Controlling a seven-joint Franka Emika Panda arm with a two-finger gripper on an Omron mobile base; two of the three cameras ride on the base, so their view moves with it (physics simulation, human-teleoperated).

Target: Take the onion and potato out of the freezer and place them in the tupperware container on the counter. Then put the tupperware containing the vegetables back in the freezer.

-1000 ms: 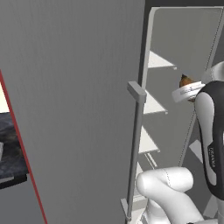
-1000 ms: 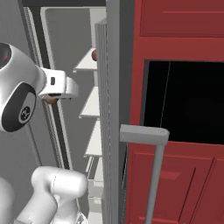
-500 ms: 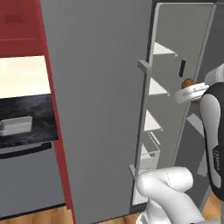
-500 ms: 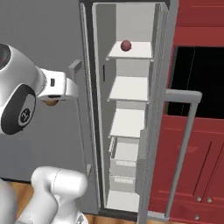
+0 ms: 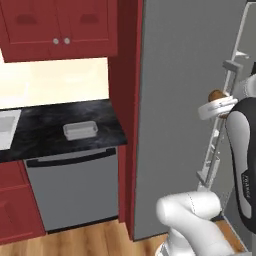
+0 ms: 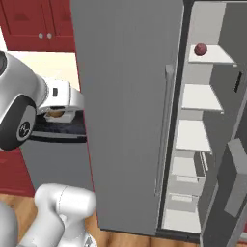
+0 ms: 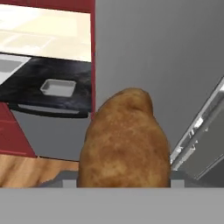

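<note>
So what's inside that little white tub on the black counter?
The tupperware container on the counter looks empty, with only its pale floor showing. The potato is in the gripper, away from the tub; the onion sits on a freezer shelf.

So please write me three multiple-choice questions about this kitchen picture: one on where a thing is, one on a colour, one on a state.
1. Where is the onion?
A. on the top shelf inside the freezer
B. in the tupperware container
C. on the floor

2. What colour are the cabinets above the counter?
A. white
B. dark red
C. green

3. What is in the gripper?
A. nothing
B. the tub
C. the potato

Answers:
1. A, the right base view shows the dark red ball lying on the highest pale shelf.
2. B, the left base view shows dark red doors with small pale knobs.
3. C, the hand view shows the brown potato right at the fingertips, and the tub sits far off on the black counter.
</note>
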